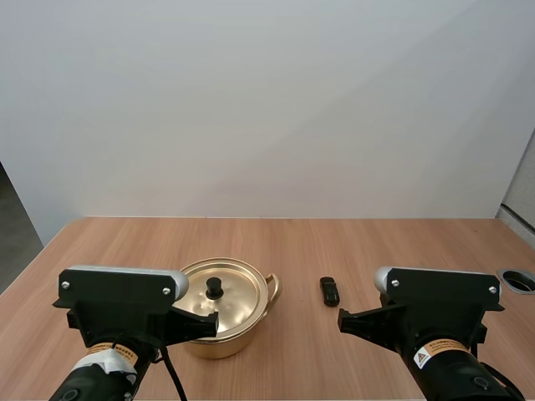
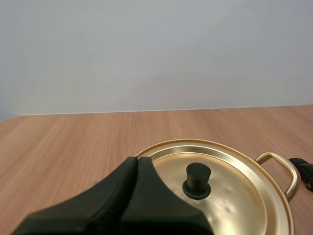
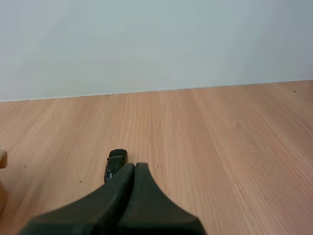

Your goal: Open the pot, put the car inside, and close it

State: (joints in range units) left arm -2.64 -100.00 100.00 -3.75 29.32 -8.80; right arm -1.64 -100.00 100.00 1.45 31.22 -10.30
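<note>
- Presently, item one: round brass-coloured metal pot (image 1: 226, 341), shallow, thin-walled and polished. It stands on the pale wood-grain table (image 1: 401, 242) ahead of my left arm, with a loop handle (image 2: 279, 164) on the side nearest the car.
- Domed brass-coloured lid (image 1: 238, 294): seated on the pot, glossy and faintly dimpled, with a small black cylindrical knob (image 2: 197, 180) at its centre.
- Small dark toy car (image 1: 330, 291): slim, hard-bodied, slightly shiny. It lies on the table to the right of the pot, apart from it, ahead of my right arm.
- Left gripper (image 2: 137, 160): black fingers pressed together into one wedge, holding nothing, by the left edge of the lid, well left of the knob.
- Right gripper (image 3: 134, 166): black fingers likewise pressed together and empty, with the tip to the right of the car.
- Risk, lid: the knob looks small and smooth, so an off-centre pinch could slip or tilt the lid and drag the light pot.
- Risk, approach: a wedge that descends unspread would press on the lid or shove the car.
- Risk, car: low, narrow and probably wheeled, so a nudge may roll it away.
- Risk, closing: a polished lid set down off the rim may sit skewed.
</note>
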